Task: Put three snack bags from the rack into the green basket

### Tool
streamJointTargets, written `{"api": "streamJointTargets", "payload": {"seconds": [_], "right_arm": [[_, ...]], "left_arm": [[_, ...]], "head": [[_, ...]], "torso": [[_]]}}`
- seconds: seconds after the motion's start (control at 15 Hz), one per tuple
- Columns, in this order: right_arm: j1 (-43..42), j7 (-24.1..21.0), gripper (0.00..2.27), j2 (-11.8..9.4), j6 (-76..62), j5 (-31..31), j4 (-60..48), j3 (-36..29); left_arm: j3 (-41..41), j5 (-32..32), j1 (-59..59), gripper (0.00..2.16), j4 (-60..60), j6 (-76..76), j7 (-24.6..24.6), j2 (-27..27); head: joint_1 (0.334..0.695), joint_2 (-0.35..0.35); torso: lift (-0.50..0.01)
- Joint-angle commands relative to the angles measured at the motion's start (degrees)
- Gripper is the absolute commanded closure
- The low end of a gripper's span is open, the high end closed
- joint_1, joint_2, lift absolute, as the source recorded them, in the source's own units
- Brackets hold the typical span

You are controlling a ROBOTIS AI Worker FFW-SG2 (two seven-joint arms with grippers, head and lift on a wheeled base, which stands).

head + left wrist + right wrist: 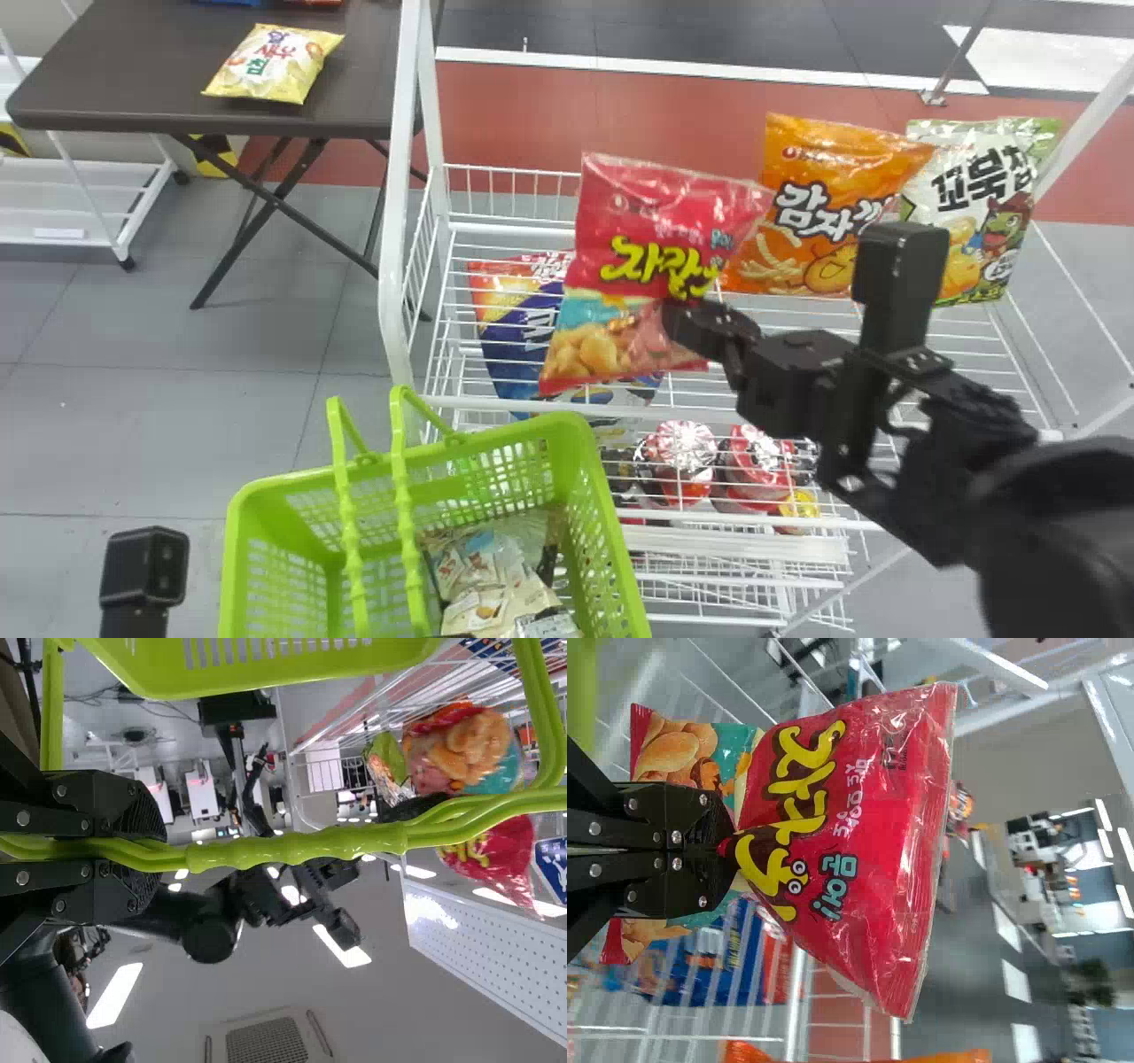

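1. Left gripper (pixel 146 850) squeezes a handle (pixel 292 850).
2. The green basket (pixel 615 532) is left of the red bag (pixel 664 230), closer to the robot; the bag should go that way.
3. The bag stands tall above the rack (pixel 394 266), top tipped right.
4. Right gripper (pixel 700 323), nearer, pinches it tight.

Glossy crinkled film — red snack bag (pixel 660 239); smooth plastic — green basket (pixel 589 496); metal-look rack (pixel 394 221).

Beyond the lime-green basket (pixel 567 431), a red snack bag (pixel 656 213) bears yellow lettering; farther right of the basket are an orange bag (pixel 833 164) and a white-and-green bag (pixel 1014 137).
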Motion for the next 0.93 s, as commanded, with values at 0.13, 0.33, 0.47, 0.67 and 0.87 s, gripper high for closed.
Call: {"api": "streamJointTargets", "payload": {"seconds": [0.13,0.33,0.47,0.67,0.87], "right_arm": [[1.5,-0.1,2.25,0.0,28.7,-12.1,-9.0,-3.6],[0.5,-1.4,2.25,0.6,29.8,-16.2,-9.5,-1.2],[-1.0,-2.0,2.15,0.7,29.8,-15.2,-7.2,3.0],[-3.2,-3.1,0.0,0.7,29.8,-13.4,-2.6,6.5],[-3.3,-2.9,0.05,0.6,29.8,-13.9,-2.7,5.2]], "left_arm": [[-0.3,-0.2,-0.6,2.15,0.2,0.0,-0.6,0.0],[-0.6,-0.2,-0.7,2.15,0.3,0.0,-0.6,0.0],[-0.6,-0.2,-0.7,2.15,0.3,0.0,-0.6,0.0],[-0.6,-0.2,-0.8,2.15,0.3,0.0,-0.6,0.0],[-0.4,-0.2,-1.2,2.15,0.9,-0.2,-0.6,0.0]], "head": [[0.695,-0.048],[0.695,-0.004],[0.695,0.058],[0.695,0.128],[0.695,0.144]], "torso": [[0.0],[0.0],[0.0],[0.0],[0.0]]}}
